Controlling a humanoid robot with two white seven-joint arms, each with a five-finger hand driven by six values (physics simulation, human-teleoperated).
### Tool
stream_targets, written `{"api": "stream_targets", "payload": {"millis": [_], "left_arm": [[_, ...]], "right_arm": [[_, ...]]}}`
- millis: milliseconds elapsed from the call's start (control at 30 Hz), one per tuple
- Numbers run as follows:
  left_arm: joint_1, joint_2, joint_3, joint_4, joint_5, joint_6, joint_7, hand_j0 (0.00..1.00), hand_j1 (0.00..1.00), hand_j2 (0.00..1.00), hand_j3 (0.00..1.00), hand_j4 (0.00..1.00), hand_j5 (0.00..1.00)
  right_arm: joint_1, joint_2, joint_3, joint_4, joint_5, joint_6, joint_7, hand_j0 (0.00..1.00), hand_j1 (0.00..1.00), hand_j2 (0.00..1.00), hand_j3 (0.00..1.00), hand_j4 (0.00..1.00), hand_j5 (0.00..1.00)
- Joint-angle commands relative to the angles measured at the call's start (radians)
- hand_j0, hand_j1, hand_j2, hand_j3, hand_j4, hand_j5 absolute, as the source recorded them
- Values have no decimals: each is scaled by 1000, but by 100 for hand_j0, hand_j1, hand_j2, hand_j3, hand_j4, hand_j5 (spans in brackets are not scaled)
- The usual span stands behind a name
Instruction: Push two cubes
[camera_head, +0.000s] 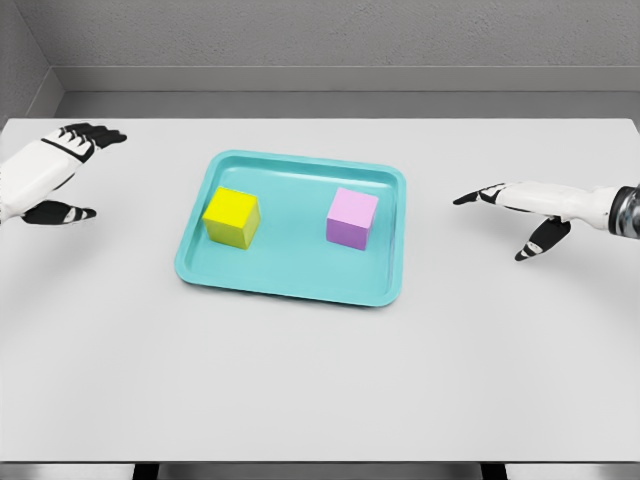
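A teal tray (300, 285) lies on the white tabletop (320, 390), roughly midway between the two hands, with its long sides running left to right and slightly skewed. Two cubes sit inside it, apart from each other and clear of the tray's rim. The yellow cube (232, 217) rests in the half of the tray nearer the left hand; the pink cube (352, 218) rests in the half nearer the right hand. Bare tray floor shows between them and in front of both.

The left hand (50, 175) comes in from the left edge, well apart from the tray and from the yellow cube. Its fingers (95, 133) are released and stretched out, with dark tips pointing right, toward the tray's side of the tabletop, and the thumb (62, 212) reaches out below them with an open gap between. It holds nothing.

The right hand (525, 205) comes in from the right edge, its white forearm lying low over the tabletop. Its fingers (478, 195) are released too, extended toward the tray's right rim and the pink cube beyond it, but they stop short, with a strip of bare tabletop between the fingertips and the rim. The thumb (540, 240) hangs down and toward the near edge. This hand also holds nothing and touches neither cube.
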Motion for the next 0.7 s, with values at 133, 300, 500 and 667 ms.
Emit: {"api": "stream_targets", "payload": {"millis": [133, 300, 500, 667], "left_arm": [[-22, -50, -30, 4, -70, 0, -162, 88, 88, 88, 88, 88, 88], [-28, -36, -31, -33, -64, 0, -170, 64, 64, 64, 64, 64, 64], [-87, -50, -48, 53, -73, 0, -219, 67, 67, 67, 67, 67, 67], [-112, -78, -68, 48, -66, 0, -284, 67, 67, 67, 67, 67, 67]], "right_arm": [[-57, -20, 77, 0, -4, -6, 0, 100, 100, 100, 100, 100, 100], [-94, -5, 117, 1, 2, 0, 0, 100, 100, 100, 100, 100, 100], [-117, 9, 134, -9, 20, -4, 0, 36, 36, 36, 36, 36, 36], [-137, 38, 133, -34, 29, -6, 0, 12, 12, 12, 12, 12, 12]]}}
